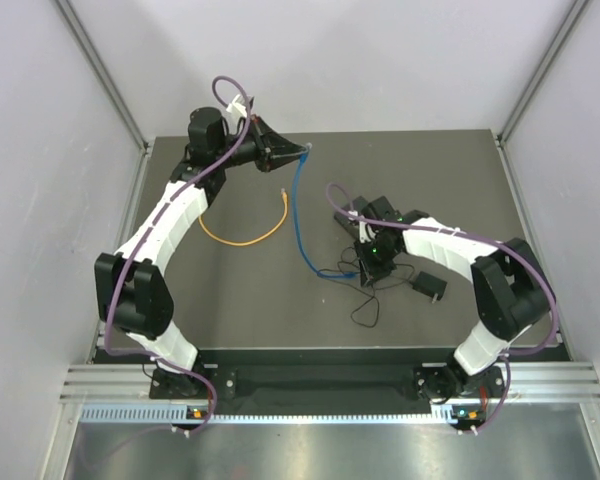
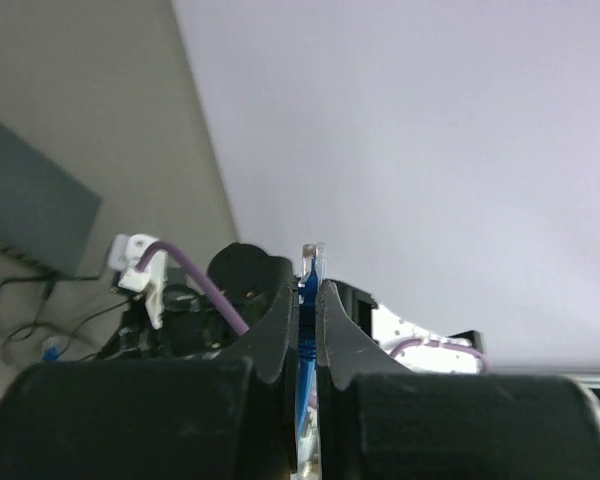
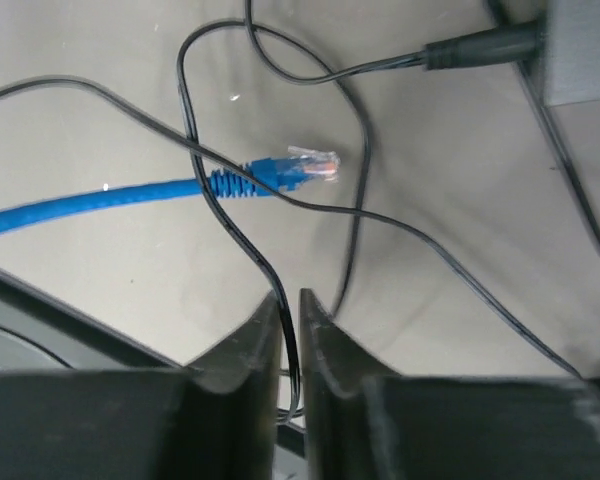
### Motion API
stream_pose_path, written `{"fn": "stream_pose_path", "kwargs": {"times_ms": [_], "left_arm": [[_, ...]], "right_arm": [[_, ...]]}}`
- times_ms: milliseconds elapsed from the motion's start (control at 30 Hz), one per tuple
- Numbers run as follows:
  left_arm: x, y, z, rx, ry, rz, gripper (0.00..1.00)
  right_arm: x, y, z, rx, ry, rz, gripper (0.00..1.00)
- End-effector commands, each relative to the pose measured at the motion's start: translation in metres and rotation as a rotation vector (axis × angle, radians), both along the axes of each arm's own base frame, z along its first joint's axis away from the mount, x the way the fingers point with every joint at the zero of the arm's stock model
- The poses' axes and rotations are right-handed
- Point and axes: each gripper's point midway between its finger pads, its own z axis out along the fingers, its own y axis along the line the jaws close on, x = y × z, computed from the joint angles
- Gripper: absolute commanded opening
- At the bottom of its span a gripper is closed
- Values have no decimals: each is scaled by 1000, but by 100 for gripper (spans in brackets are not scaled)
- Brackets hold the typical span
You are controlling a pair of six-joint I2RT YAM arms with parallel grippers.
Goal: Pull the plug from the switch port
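The left arm [image 1: 170, 215] and the right arm [image 1: 442, 240] are built alike: glossy white shells on the long links, chunky matt black housings at the joints [image 1: 132, 293]. A purple cable [image 1: 217, 90] runs along the outside of each arm, looping free near the wrist, and on the left one it plugs into a small white connector [image 2: 133, 263]. The left gripper [image 2: 310, 292] and the right gripper [image 3: 290, 300] are black (a dull, slightly grainy plastic), each with two fingers [image 3: 248, 350] tapering to rounded tips. A green light [image 1: 377, 243] glows on the right wrist. The round bases [image 1: 170, 380] are white.
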Motion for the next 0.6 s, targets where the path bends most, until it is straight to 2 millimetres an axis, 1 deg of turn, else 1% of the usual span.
{"fn": "stream_pose_path", "kwargs": {"times_ms": [0, 33, 67, 100, 133, 167, 200, 233, 267, 333, 367, 400, 433, 467, 500, 567], "left_arm": [[-12, -6, 41, -167, -114, -58, 0], [-12, -7, 36, -175, -81, -57, 0], [-12, -7, 26, -146, -32, -49, 0], [-11, -7, 27, -113, -76, -38, 0], [-12, -6, 27, -98, -81, -35, 0], [-12, -6, 26, -90, -82, -32, 0], [-13, -5, 26, -90, -82, -30, 0], [-13, -5, 26, -92, -85, -31, 0], [-14, -5, 27, -92, -83, -30, 0], [-15, -5, 26, -90, -82, -34, 0], [-15, -5, 27, -90, -86, -35, 0], [-17, -5, 30, -89, -96, -40, 0], [-17, -5, 28, -82, -89, -45, 0], [-18, -5, 27, -75, -83, -45, 0], [-19, -5, 27, -63, -93, -52, 0], [-21, -6, 20, -48, -65, -69, 0]], "right_arm": [[11, -3, 17, 5, -85, -41, 10], [16, -7, 18, -16, -107, -59, 7], [20, -9, 21, -23, -122, -77, 0], [21, -11, 21, -40, -124, -88, 0], [27, -20, 21, -87, -147, -118, 0], [30, -24, 22, -100, -151, -147, 0], [30, -28, 21, -117, -152, -166, 0], [34, -38, 22, -134, -163, -202, 0], [33, -42, 20, -134, -154, -230, 0], [37, -49, 20, -91, -135, -277, 0], [34, -52, 19, -73, -121, -302, 0], [37, -52, 20, -44, -122, -317, 0], [39, -53, 21, 1, -102, -335, 0], [36, -53, 22, 42, -93, -336, 0], [41, -46, 29, 139, -90, -333, 0], [40, -37, 36, 249, -77, -316, 0]]}}
